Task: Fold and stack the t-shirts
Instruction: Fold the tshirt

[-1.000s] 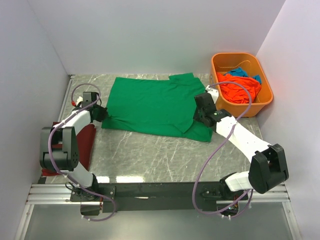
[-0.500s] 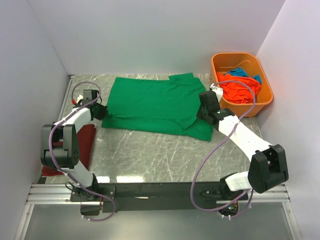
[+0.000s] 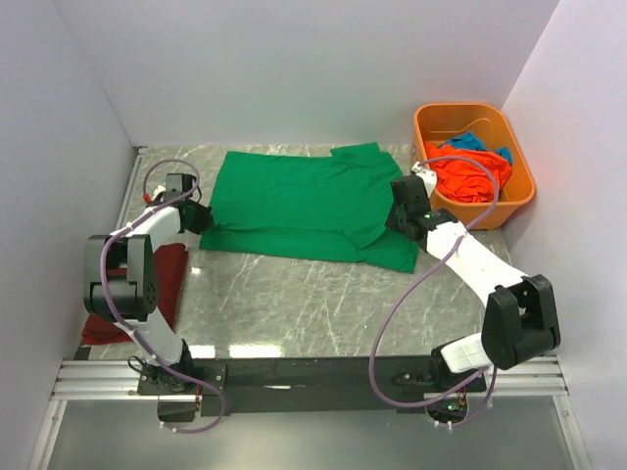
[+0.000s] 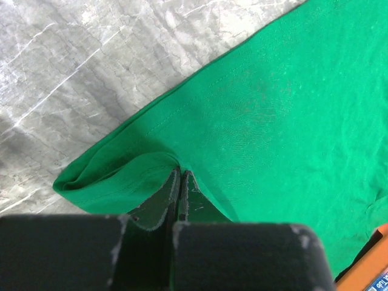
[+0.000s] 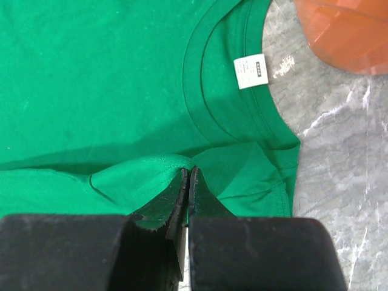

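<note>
A bright green t-shirt (image 3: 299,204) lies spread flat on the marble table. My left gripper (image 3: 199,221) is shut on its near left corner, where the hem bunches at the fingertips (image 4: 180,176). My right gripper (image 3: 394,221) is shut on a fold of the same shirt (image 5: 109,91) near the collar and white label (image 5: 250,71). A folded dark red t-shirt (image 3: 162,279) lies at the left under the left arm. An orange t-shirt (image 3: 470,176) and a blue one (image 3: 468,142) lie crumpled in the tub.
A rigid orange plastic tub (image 3: 521,191) stands at the back right; its edge shows in the right wrist view (image 5: 345,36). White walls close the table on the left, back and right. Bare marble (image 3: 304,304) lies in front of the green shirt.
Both grippers have moved a little toward the back, each still holding the green shirt. The shirt's near edge has hardly moved.
</note>
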